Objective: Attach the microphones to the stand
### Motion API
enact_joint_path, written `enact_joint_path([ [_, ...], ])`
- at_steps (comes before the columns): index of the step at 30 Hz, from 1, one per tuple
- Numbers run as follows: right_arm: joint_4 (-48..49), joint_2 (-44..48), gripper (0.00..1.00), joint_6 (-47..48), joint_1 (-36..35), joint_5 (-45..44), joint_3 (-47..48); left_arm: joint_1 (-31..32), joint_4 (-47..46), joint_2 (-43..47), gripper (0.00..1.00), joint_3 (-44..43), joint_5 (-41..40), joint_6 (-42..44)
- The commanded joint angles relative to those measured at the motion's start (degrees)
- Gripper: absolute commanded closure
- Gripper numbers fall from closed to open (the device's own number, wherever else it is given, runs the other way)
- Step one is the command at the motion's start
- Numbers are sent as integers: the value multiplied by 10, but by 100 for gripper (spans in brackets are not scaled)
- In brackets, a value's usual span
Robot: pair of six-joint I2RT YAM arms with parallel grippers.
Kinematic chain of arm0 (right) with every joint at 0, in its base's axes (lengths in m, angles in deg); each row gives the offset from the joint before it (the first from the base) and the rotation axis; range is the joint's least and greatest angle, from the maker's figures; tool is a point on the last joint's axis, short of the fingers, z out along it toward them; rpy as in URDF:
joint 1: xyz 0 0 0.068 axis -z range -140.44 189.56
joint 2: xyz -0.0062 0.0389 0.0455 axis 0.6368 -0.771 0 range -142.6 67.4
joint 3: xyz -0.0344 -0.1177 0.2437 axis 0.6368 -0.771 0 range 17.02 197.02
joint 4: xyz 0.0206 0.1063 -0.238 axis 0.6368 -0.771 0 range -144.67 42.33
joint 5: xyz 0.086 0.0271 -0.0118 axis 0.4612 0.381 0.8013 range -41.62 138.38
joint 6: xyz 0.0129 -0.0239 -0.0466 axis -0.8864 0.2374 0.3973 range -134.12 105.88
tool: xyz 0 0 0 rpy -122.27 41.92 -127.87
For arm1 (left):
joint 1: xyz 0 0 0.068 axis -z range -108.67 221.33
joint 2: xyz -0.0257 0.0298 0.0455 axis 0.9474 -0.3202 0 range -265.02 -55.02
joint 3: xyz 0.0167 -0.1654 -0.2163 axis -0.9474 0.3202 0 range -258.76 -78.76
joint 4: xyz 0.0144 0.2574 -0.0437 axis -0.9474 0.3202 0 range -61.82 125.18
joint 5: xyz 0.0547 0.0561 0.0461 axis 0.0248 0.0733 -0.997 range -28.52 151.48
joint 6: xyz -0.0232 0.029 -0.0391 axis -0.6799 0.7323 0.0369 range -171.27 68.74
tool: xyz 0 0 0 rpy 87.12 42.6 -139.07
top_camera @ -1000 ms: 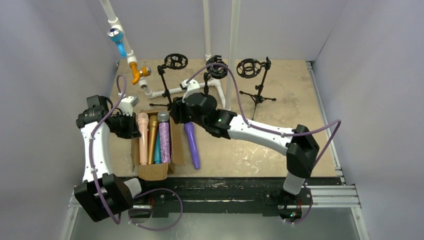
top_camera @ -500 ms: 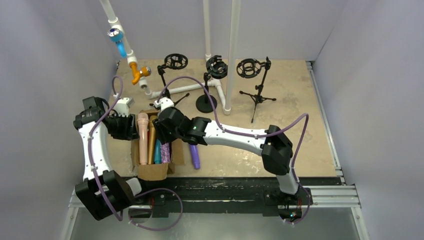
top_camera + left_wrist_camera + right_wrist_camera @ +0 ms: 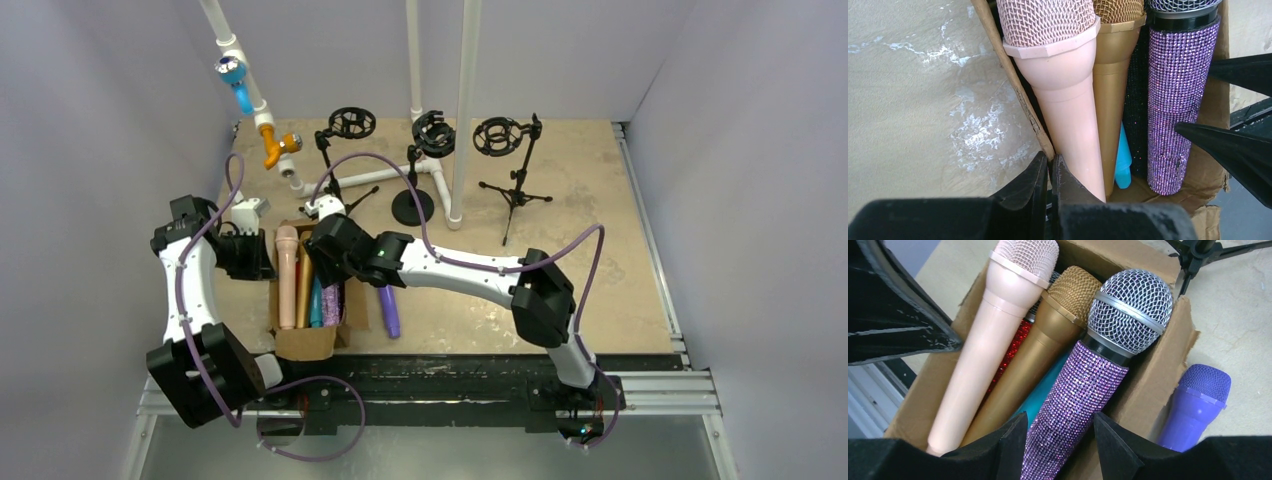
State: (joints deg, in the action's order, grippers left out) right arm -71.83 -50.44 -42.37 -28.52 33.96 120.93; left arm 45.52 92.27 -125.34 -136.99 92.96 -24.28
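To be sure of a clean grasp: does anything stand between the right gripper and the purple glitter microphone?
Nothing visible does. The right gripper hangs over the purple glitter microphone with grey mesh head, jaws open either side; the gold microphone and brown cardboard box wall lie close beside it.

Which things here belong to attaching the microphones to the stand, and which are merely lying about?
Job: purple glitter microphone, pink microphone, gold microphone, plain purple microphone, black ring stands, white pipe frame, right pincer.
Lying about: cardboard box (only storage), arm cables.
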Motion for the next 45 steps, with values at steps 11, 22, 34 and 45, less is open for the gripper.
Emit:
enact_joint_path([
  [11,-31,-34,44,5,1,3,39,3,66,86,100,-51,141,-44],
  [22,-69,-100,51,8,1,18,103,12,35,79,100,-13,127,-45],
  [34,14,46,90,5,28,101,76,11,-1,82,100,-8,48,-39],
  [45,94,252,97,-26,135,159,-172,11,-10,84,100,-6,28,-41],
])
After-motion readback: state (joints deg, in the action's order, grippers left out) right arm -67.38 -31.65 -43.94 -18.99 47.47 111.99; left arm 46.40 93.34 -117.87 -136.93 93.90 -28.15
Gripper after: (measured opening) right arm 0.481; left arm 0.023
